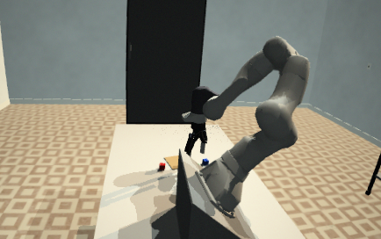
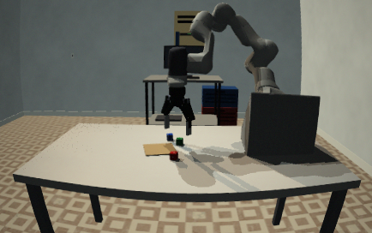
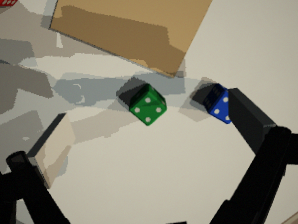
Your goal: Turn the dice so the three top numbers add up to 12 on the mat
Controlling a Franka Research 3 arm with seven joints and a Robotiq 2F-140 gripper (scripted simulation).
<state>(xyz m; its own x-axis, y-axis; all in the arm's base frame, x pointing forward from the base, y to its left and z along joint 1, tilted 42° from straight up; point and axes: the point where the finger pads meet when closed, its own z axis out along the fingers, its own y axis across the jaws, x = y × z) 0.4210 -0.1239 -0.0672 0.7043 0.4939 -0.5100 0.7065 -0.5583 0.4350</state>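
Note:
The tan mat (image 1: 171, 162) (image 2: 155, 150) (image 3: 197, 17) lies flat on the table. All three dice are off it. The green die (image 2: 179, 140) (image 3: 148, 109) shows four pips on top in the wrist view; it is hidden in the top view. The blue die (image 1: 205, 162) (image 2: 170, 136) (image 3: 217, 106) is partly behind one finger in the wrist view, so its top count is cut off. The red die (image 1: 161, 166) (image 2: 173, 156) (image 3: 7, 2) lies beside the mat; its top cannot be read. My gripper (image 1: 196, 149) (image 2: 177, 129) (image 3: 148, 114) is open and empty, above the table, with the green die between its fingers in the wrist view.
A dark upright panel (image 1: 184, 193) (image 2: 283, 126) stands by the arm's base and blocks part of the top view. The white table (image 1: 132, 141) (image 2: 99, 158) carries the mat and dice. A shelf unit (image 2: 184, 79) stands behind the table.

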